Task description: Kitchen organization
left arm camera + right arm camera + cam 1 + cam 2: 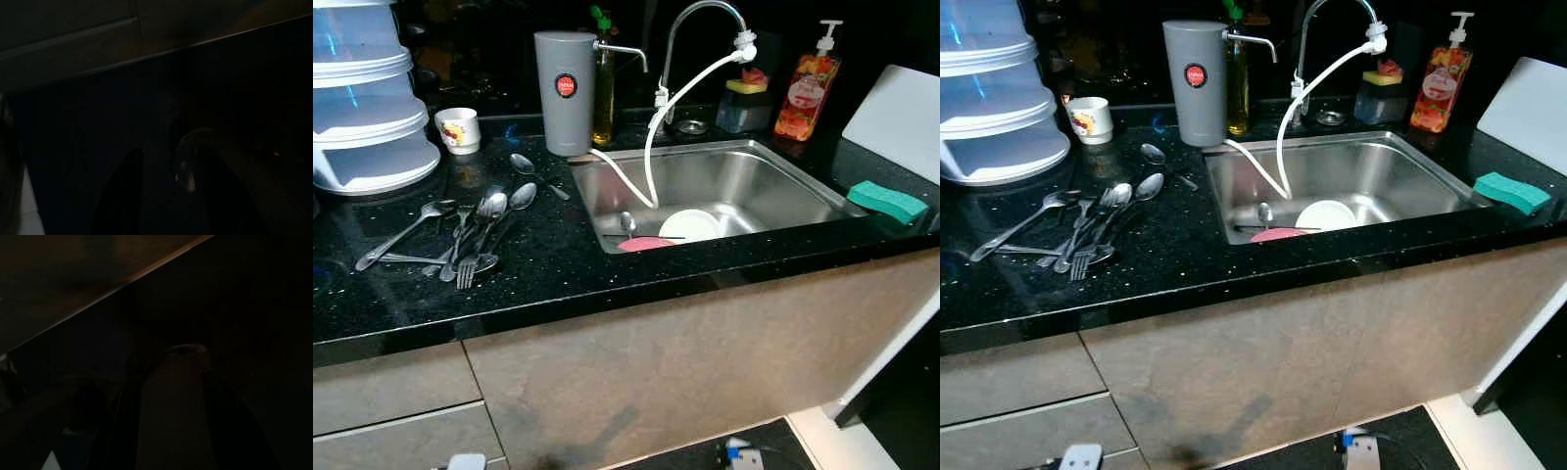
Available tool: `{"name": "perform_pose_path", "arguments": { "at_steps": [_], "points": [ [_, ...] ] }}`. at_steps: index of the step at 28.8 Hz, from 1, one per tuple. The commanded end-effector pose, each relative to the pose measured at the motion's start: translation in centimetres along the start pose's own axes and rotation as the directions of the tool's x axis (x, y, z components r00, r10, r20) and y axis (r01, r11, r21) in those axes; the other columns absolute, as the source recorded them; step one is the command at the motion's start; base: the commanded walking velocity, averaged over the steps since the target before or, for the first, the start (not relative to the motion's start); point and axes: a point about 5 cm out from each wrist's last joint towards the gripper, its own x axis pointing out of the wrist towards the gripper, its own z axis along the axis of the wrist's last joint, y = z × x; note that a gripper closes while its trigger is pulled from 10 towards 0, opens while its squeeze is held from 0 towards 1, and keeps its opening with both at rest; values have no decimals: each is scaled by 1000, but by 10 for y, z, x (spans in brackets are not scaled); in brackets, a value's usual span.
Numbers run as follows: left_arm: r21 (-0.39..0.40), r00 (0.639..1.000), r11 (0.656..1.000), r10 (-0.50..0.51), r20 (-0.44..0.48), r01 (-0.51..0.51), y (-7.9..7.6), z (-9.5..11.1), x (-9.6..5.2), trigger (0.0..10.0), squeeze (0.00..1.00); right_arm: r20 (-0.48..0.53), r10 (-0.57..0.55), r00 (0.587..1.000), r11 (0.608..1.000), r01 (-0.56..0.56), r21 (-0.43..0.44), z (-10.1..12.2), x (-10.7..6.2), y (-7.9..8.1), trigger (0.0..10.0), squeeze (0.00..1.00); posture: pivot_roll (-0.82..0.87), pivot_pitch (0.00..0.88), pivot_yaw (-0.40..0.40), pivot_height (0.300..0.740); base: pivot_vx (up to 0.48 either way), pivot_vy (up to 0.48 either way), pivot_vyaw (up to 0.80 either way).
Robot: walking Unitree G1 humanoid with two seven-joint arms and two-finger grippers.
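Black speckled stone forms the countertop, seen from above by a robot standing before it. At far left stands a stack of white plastic containers, contents hidden, with a small white cup just to its right. Near the left front lies a loose pile of cutlery, spoons and forks overlapping, long axes running from near-left to far-right; one lone spoon lies apart, further back, beside a grey cylinder. Right of centre is a steel sink holding a white bowl, a pink dish at its near wall and another spoon; a white hose hangs into it from the tap. A soap bottle stands behind, and a green sponge rests on the right rim. Both arms hang low by the cabinet fronts. In dark wrist views the left gripper shows two fingers slightly apart, something faintly shiny between them; whether it grips is unclear. The right gripper seems empty, a pale shape beyond its open fingers, unidentifiable. The cutlery probably lies nearer the left arm.
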Motion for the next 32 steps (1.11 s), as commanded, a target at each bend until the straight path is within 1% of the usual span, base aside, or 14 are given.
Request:
{"name": "perform_pose_path", "arguments": {
  "at_steps": [1, 2, 3, 4, 8, 13, 15, 17, 19, 20, 22, 28, 31, 32],
  "points": [
    [68, 998, 997, -48, 35, 45, -9, 3, 2, 10000, 0, 17, -20, 1000, 1000, 20, 1, 2, 0, -2, 10000, 0, 52, 56, -7, 740, 0, 0, 0],
    [68, 998, 997, -48, 35, 45, -9, 3, 2, 10000, 0, 17, -20, 1000, 1000, 20, 1, 2, 0, -2, 10000, 0, 52, 56, -7, 740, 0, 0, 0],
    [102, 995, 992, -83, 53, 78, -13, 4, 2, 10000, 0, 22, -21, 1000, 1000, 21, -4, 4, 1, -2, 10000, 0, 52, 56, -13, 740, 0, 0, 0],
    [124, 994, 989, -91, 60, 83, -14, 4, 3, 10000, 0, 21, -16, 1000, 1000, 16, -12, 4, 1, -2, 10000, 0, 52, 55, -14, 740, 0, 0, 0],
    [98, 992, 993, -71, 105, 61, -13, 9, 6, 10000, 0, 18, 18, 1000, 999, -17, -45, 7, 2, 3, 10000, 0, 53, 57, -16, 740, 0, 0, 0],
    [112, 988, 991, -89, 126, 75, -15, 15, 7, 10000, 0, 22, 27, 999, 996, -25, -82, 8, 3, 7, 10000, 0, 53, 57, -16, 740, 0, 0, 738],
    [154, 986, 984, -111, 123, 92, -17, 19, 9, 10000, 0, 21, 29, 999, 996, -27, -86, 7, 4, 9, 10000, 0, 54, 51, -12, 740, 0, 0, 800],
    [165, 984, 981, -120, 129, 98, -17, 21, 9, 10000, 0, 24, 30, 999, 997, -28, -78, 7, 4, 9, 10000, 0, 53, 49, -11, 740, 0, 0, 800],
    [160, 985, 983, -111, 130, 90, -17, 21, 10, 10000, 0, 28, 25, 999, 997, -23, -77, 7, 4, 9, 10000, 0, 53, 49, -11, 740, 0, 0, 691],
    [150, 985, 985, -104, 135, 84, -16, 21, 10, 10000, 0, 30, 16, 999, 998, -14, -54, 7, 4, 8, 10000, 0, 52, 46, -12, 740, 0, 0, 0],
    [129, 985, 990, -83, 149, 64, -14, 22, 11, 10000, 0, 17, 8, 1000, 998, -7, -61, 6, 4, 6, 10000, 0, 51, 45, -12, 740, 0, 0, 0],
    [117, 984, 992, -69, 167, 50, -12, 22, 10, 10000, 0, 14, 2, 1000, 998, -1, -67, 5, 4, 5, 10000, 0, 50, 42, -14, 740, 0, 0, 0],
    [112, 984, 992, -75, 162, 57, -12, 21, 10, 10000, 0, 14, 3, 1000, 997, -2, -71, 4, 4, 5, 10000, 0, 50, 37, -17, 740, 0, -87, 0],
    [124, 981, 989, -106, 164, 86, -15, 22, 10, 10000, 0, 15, 5, 1000, 997, -4, -78, 5, 4, 5, 10000, 0, 49, 38, -18, 740, 0, -480, 0]
  ]
}}
